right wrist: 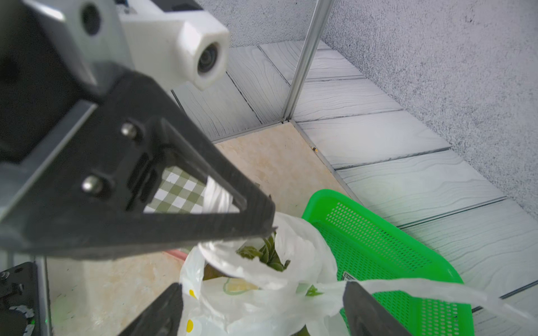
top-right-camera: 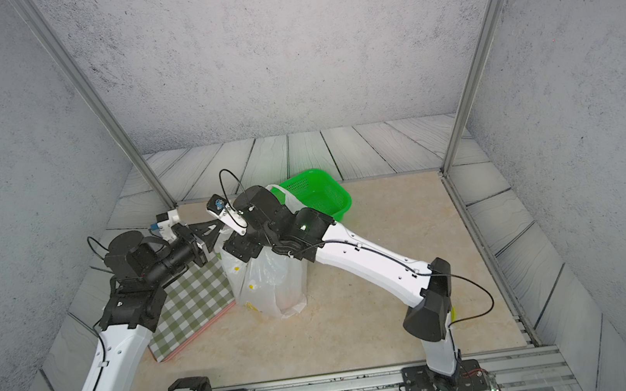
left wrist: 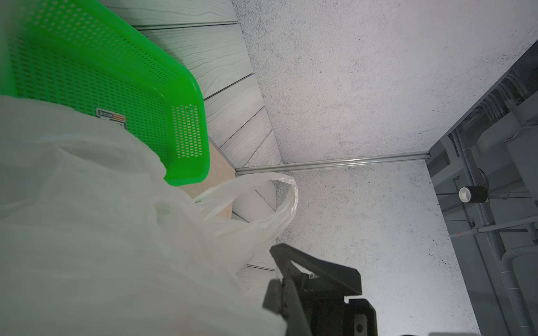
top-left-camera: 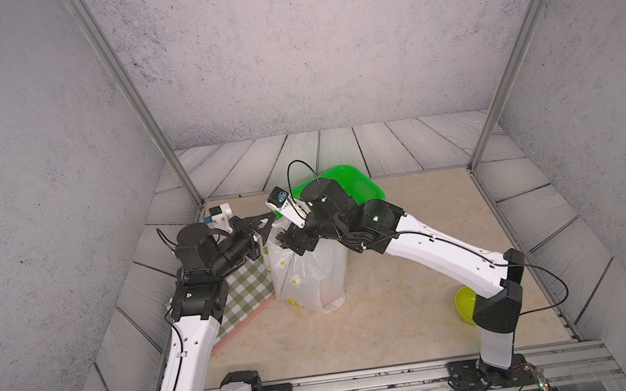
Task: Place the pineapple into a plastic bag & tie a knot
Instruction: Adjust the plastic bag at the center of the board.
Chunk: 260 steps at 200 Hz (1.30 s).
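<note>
the green mesh basket (top-left-camera: 364,187) sits at the back of the beige table (top-left-camera: 399,316), just behind the plastic bag (top-left-camera: 309,278), and in both top views the right arm covers part of it. a green checked cloth (top-right-camera: 191,305) lies beside the bag on the left arm's side, partly under that arm. a yellow-green bowl (top-left-camera: 463,304) peeks out behind the right arm's elbow, well apart from the bag. the bag stands upright near the middle of the table with its mouth open, and from the right wrist i can see the pineapple (right wrist: 267,253), green leaves only, down inside it. the left gripper (right wrist: 272,228) comes in level at the bag's top edge, jaws closed tight, with white film bunched at the tip, so i read it as pinching the bag's rim. the right gripper (right wrist: 263,286) hangs over the mouth from the other side with its fingers (right wrist: 364,311) spread wide and nothing clamped. the bag's top lies between them, and a strip of handle (right wrist: 422,289) is draped across one finger. another loop handle (left wrist: 281,200) stands free next to the basket.
</note>
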{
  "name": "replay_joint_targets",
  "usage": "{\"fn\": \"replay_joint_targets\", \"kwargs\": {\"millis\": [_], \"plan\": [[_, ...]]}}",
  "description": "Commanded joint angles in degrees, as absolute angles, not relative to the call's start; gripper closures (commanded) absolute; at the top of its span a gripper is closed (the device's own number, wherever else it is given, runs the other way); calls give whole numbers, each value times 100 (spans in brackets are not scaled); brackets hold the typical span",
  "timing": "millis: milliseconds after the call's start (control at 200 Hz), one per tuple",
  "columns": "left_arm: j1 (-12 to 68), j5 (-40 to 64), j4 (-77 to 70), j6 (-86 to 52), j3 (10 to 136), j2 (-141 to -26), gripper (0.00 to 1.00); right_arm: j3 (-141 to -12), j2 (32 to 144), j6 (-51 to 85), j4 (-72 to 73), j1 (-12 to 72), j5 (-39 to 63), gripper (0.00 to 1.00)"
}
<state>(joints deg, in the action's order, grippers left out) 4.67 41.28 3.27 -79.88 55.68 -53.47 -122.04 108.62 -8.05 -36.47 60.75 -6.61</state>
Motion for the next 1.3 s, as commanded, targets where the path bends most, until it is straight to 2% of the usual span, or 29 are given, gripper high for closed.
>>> {"fn": "replay_joint_targets", "kwargs": {"millis": [0,185,410,470,560,590,691,831,981,1201,1296], "plan": [[501,4280,35,-7929,5771,-5186,100,-12622,11152,-965,-3702,6099,-885,20],[501,4351,31,-7912,5769,-5185,100,-12894,11390,-1011,-3750,6090,-1017,32],[505,4457,50,-7903,5765,-5164,99,-12850,11382,-958,-3527,6085,-1125,66],[501,4526,74,-7879,5783,-5160,90,-12850,11366,-941,-3493,6083,-1116,71],[492,4661,403,-7621,5890,-5096,65,-12858,11329,-914,-3488,6067,-1132,77],[492,4688,660,-7433,5965,-5051,59,-12865,11309,-905,-3501,6054,-1131,79],[484,4657,1639,-6729,6188,-4801,50,-12865,11149,-905,-3545,6004,-1078,83],[475,4579,2648,-5924,6394,-4498,47,-12989,10906,-940,-3663,5989,-823,84],[475,4030,3640,-4614,6729,-4424,47,-13444,10776,-906,-3957,5972,-492,85],[479,4049,3424,-3492,6728,-4591,38,-13799,10606,-931,-4327,5926,61,86],[475,4025,3248,-3051,6726,-4657,34,-13808,10517,-914,-4433,5852,372,93]]}}
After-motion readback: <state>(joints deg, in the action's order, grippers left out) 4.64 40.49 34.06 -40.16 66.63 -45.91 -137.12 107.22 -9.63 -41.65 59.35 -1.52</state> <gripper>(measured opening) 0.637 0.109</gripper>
